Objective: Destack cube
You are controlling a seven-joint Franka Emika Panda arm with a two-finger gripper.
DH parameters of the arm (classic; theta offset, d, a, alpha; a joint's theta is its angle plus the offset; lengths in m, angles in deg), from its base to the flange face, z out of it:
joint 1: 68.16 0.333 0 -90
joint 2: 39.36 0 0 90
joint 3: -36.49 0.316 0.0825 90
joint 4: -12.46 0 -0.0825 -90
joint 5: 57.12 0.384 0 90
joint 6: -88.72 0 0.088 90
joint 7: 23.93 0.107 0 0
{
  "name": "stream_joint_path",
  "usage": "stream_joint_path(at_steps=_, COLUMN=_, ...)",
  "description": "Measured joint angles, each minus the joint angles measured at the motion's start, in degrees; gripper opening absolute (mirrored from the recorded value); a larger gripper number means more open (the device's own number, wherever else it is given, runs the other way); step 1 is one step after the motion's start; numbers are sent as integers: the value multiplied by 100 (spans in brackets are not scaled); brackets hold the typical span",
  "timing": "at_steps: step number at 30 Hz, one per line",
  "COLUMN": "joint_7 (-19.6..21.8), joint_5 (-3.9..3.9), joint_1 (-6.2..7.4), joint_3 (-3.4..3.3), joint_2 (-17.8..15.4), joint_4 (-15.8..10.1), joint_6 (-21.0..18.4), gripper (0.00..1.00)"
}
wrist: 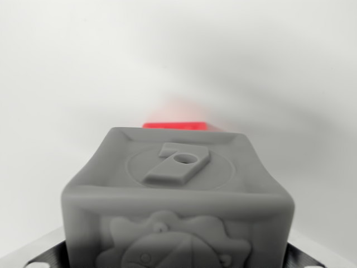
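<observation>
A grey cube (177, 190) with raised relief patterns fills the lower middle of the wrist view, very close to the camera. It sits between the black parts of my gripper (177, 254), which show only at the bottom left and bottom right corners. The fingertips are hidden by the cube, and the gripper looks shut on it. Just past the grey cube's far edge peeks the top of a red cube (175, 125), mostly hidden and giving a blurred red glow above it.
A plain white surface (83, 72) spreads around and behind both cubes. No other objects or edges show.
</observation>
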Motion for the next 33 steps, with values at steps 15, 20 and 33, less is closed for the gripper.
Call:
stream_joint_path(at_steps=15, joint_7=50, joint_5=-55, joint_1=8, joint_3=2, joint_2=393, joint_4=520, joint_6=-140, gripper=0)
stream_joint_path(at_steps=20, joint_7=68, joint_5=-72, joint_1=15, joint_3=2, joint_2=527, joint_4=707, joint_6=-189, gripper=0)
stream_joint_path(at_steps=33, joint_7=108, joint_5=-110, joint_1=28, joint_3=2, joint_2=860, joint_4=1194, joint_6=-350, gripper=0)
